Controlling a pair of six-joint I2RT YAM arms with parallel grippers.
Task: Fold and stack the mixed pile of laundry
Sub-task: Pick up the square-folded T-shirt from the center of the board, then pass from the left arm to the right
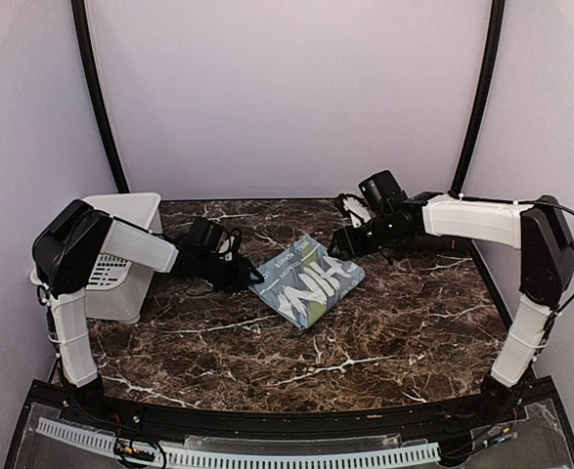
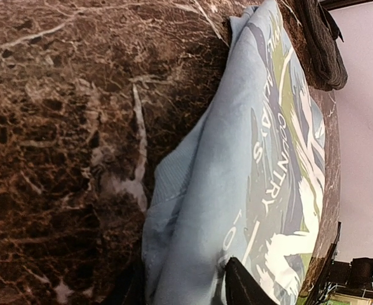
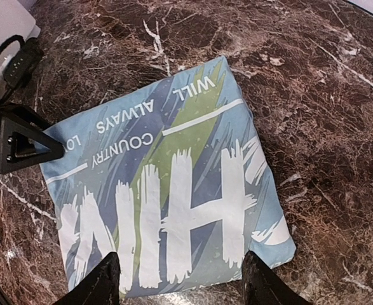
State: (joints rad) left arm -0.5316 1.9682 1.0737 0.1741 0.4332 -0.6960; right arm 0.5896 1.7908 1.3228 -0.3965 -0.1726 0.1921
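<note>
The light blue T-shirt lies folded into a square on the marble table, with its printed side up. My left gripper is at its left edge. In the left wrist view one dark finger presses on the T-shirt and the folded edge bunches between the jaws; whether they grip it is unclear. My right gripper hovers open over the T-shirt's far right edge, with a finger on each side of the big white letters. A dark, finely textured cloth, seemingly the black shirt, lies beyond the T-shirt near the wall.
A white plastic bin stands at the table's left edge, just behind my left arm. Purple walls close in the back and both sides. A black rail with a white cable strip runs along the near edge.
</note>
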